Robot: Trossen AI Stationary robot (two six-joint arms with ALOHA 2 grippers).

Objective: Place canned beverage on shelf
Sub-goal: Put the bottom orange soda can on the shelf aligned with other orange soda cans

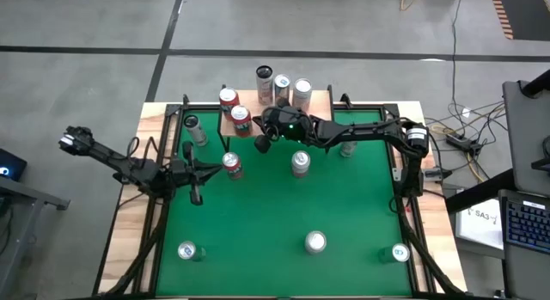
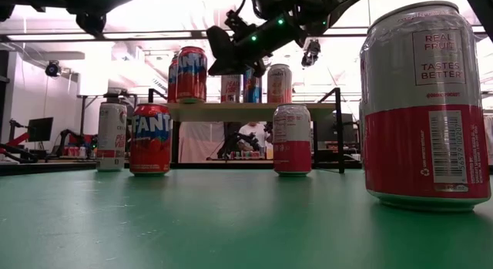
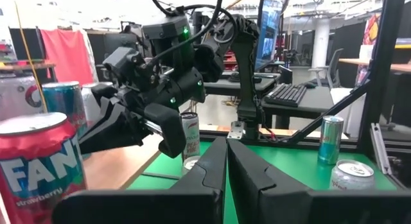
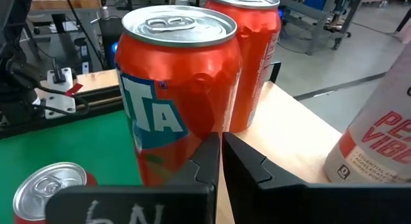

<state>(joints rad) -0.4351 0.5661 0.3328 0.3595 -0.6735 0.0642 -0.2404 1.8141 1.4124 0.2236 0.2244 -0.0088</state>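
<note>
Right gripper [image 1: 259, 142] at the shelf [image 1: 320, 100], clenched on nothing

Hovered just beside the shelf's red Fanta can [image 4: 176, 89]; left gripper [image 1: 196, 195] clenched too, close to the shelf over the desk [image 1: 344, 205].

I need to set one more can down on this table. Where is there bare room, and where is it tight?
Free: the green table between the two middle cans and the front row. Crowded: the shelf, packed with cans, with the shut right gripper at its front edge.
</note>
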